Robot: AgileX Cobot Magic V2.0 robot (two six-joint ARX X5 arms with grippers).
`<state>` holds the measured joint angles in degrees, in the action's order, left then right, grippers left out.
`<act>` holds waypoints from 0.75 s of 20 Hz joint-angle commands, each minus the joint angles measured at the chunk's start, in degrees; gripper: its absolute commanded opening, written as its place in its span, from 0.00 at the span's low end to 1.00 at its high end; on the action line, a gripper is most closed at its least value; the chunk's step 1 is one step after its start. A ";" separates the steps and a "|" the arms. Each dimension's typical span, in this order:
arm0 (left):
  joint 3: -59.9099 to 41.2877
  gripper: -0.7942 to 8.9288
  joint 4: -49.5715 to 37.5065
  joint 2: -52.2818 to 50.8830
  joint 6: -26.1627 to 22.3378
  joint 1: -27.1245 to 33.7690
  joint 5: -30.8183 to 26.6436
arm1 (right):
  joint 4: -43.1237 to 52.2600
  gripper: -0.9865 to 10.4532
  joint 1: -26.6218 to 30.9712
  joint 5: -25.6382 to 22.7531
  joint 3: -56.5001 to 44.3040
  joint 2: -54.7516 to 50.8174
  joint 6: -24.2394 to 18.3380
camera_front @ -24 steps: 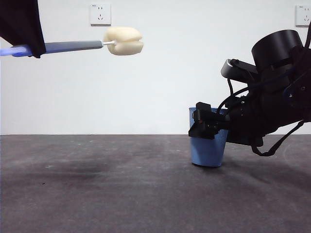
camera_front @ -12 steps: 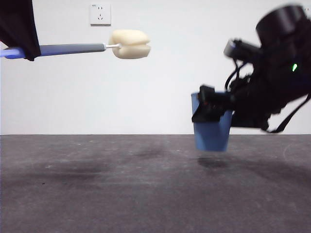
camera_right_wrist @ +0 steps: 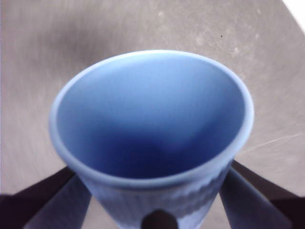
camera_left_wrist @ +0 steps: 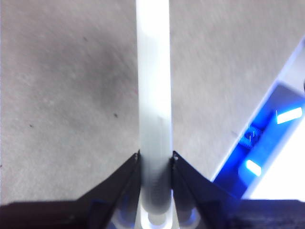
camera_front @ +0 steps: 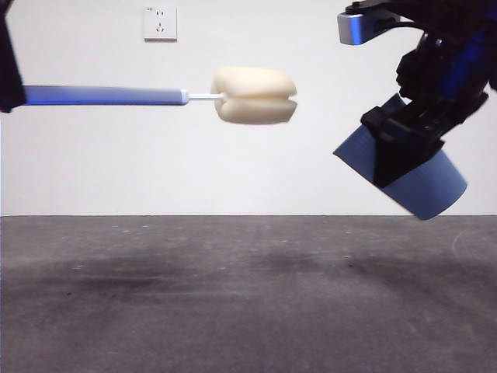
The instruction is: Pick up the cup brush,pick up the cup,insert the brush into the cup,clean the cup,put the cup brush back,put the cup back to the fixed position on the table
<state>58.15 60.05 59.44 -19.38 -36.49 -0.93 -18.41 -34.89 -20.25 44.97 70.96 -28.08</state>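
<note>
Front view is showing the cup (camera_front: 423, 180) hanging in the air high on the right side, well clear of the table (camera_front: 233, 295), tilted so that its open mouth is facing up and toward the cup brush (camera_front: 155, 95). The right gripper (camera_front: 404, 136) is clamping the cup across its ribbed wall, one dark jaw on each side, as the right wrist view is confirming with the cup (camera_right_wrist: 152, 138) filling the frame between that gripper's (camera_right_wrist: 155, 210) jaws. The cup's inside is looking bare and blue there.

The cup brush is lying level in the air, its cream sponge head pointing at the cup and standing apart from the rim. The left gripper (camera_left_wrist: 155, 160) is pinching the brush's pale handle (camera_left_wrist: 153, 95) between its jaws. A wall socket (camera_front: 160, 22) is sitting on the white wall behind.
</note>
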 commanded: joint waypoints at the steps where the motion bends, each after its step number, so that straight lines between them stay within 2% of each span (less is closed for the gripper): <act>1: -0.66 0.07 0.02 0.13 -2.12 0.02 1.77 | -1.51 0.08 -2.34 -3.85 1.05 -0.09 -10.36; 3: -0.66 0.07 0.09 0.66 -2.21 -0.48 3.10 | -1.84 0.08 -4.96 -5.88 1.07 -0.09 -15.89; 5: -0.66 0.07 0.33 1.88 -2.19 -1.57 3.08 | -1.79 0.08 -6.64 -7.58 1.07 -0.09 -19.41; 8: -0.66 0.07 0.85 4.33 -2.12 -3.43 2.95 | -1.79 0.08 -7.72 -10.12 1.07 -0.09 -21.55; 15: -0.66 0.07 -1.68 6.08 -1.44 -5.57 3.06 | -3.69 0.08 -8.44 -11.93 1.07 -0.09 -27.67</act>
<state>58.15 58.72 65.19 -20.95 -41.87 1.98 -22.55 -43.13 -31.77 45.84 70.96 -54.72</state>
